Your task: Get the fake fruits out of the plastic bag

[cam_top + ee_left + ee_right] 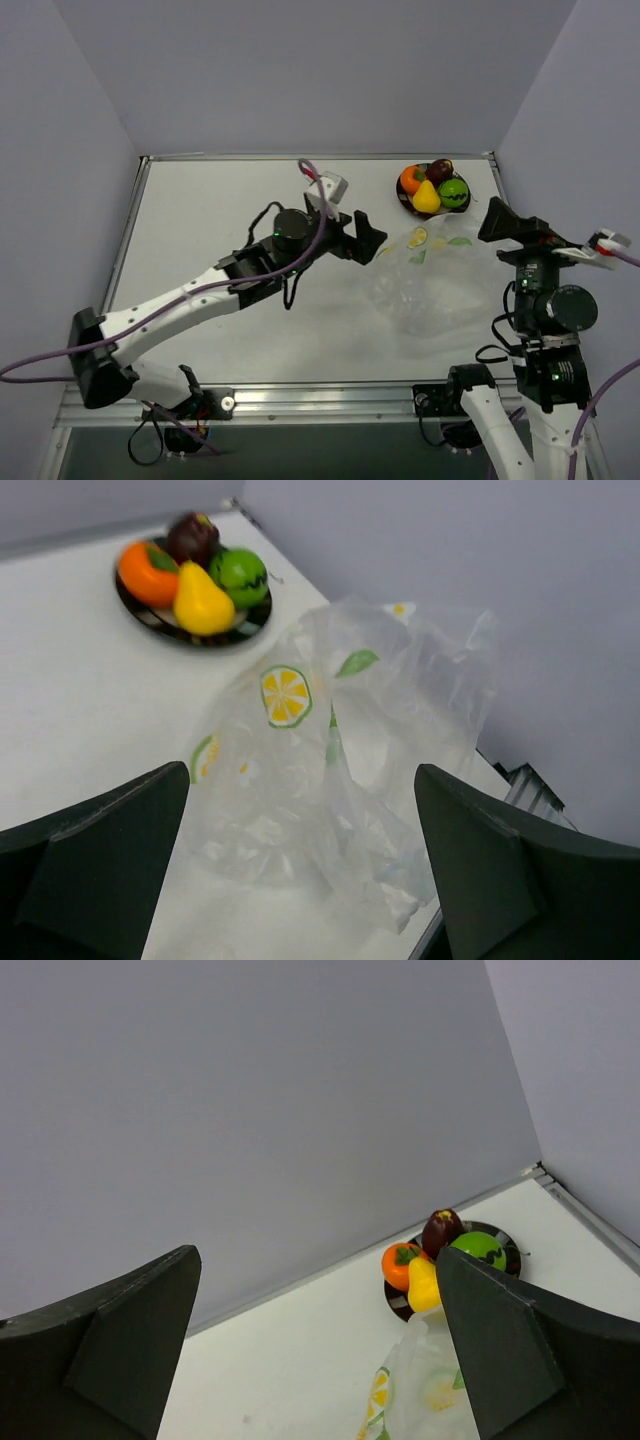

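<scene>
so the fake fruits (433,187) are all piled on the plate (404,204) at the far right corner of the table (220,230): an orange one, a yellow pear, a green one and a dark red one at the back, all touching. the plastic bag (430,285) lies crumpled just in front of the plate. I can't spot any fruit inside it, only printed lemon slices and leaves on the film, so I'd guess the job's about done. left gripper (372,240) hangs just beside the bag's left edge, jaws spread wide with nothing in them. right gripper (318,1255) is gaping and empty too, raised off to the bag's right, probably parked out of the way
</scene>
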`<action>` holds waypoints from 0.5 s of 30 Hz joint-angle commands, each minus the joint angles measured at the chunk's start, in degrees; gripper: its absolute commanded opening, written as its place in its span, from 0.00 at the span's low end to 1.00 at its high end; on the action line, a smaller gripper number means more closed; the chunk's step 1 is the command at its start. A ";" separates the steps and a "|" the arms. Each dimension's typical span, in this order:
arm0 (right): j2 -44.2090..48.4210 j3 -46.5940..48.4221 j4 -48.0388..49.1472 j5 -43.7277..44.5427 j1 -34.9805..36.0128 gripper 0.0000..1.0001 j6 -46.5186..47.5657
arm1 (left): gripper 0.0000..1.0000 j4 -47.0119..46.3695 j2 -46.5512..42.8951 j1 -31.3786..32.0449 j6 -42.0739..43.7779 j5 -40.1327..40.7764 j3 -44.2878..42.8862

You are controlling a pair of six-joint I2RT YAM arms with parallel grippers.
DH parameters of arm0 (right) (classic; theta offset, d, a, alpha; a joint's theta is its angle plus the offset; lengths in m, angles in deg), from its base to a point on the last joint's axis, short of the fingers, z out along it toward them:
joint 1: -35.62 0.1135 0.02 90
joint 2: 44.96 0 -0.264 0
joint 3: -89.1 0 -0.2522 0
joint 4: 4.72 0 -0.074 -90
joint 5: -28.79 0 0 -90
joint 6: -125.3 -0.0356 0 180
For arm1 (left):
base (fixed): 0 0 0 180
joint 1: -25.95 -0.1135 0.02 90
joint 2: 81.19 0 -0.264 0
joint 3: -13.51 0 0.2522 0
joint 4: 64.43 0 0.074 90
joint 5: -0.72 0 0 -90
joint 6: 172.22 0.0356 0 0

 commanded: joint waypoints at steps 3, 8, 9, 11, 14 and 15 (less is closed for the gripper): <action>11.18 -6.83 0.76 6.16 1.29 1.00 -0.26 | 0.94 15.21 -21.80 0.53 12.72 14.47 2.92; 18.32 -9.74 0.32 9.24 1.38 0.98 0.00 | 0.94 24.98 -36.07 0.44 15.10 25.44 6.88; 19.73 -9.92 0.32 9.59 1.46 0.98 -0.08 | 0.94 27.61 -39.92 0.44 15.89 26.86 6.88; 20.27 -9.92 0.23 10.03 1.38 0.98 -0.17 | 0.94 29.30 -43.19 0.44 16.94 29.85 6.62; 18.52 -9.39 0.32 9.86 1.46 1.00 -0.43 | 0.94 29.92 -47.51 0.44 18.00 30.92 7.31; 17.90 -9.30 0.32 8.73 1.38 1.00 -0.35 | 0.94 30.18 -48.47 0.44 18.09 31.18 7.67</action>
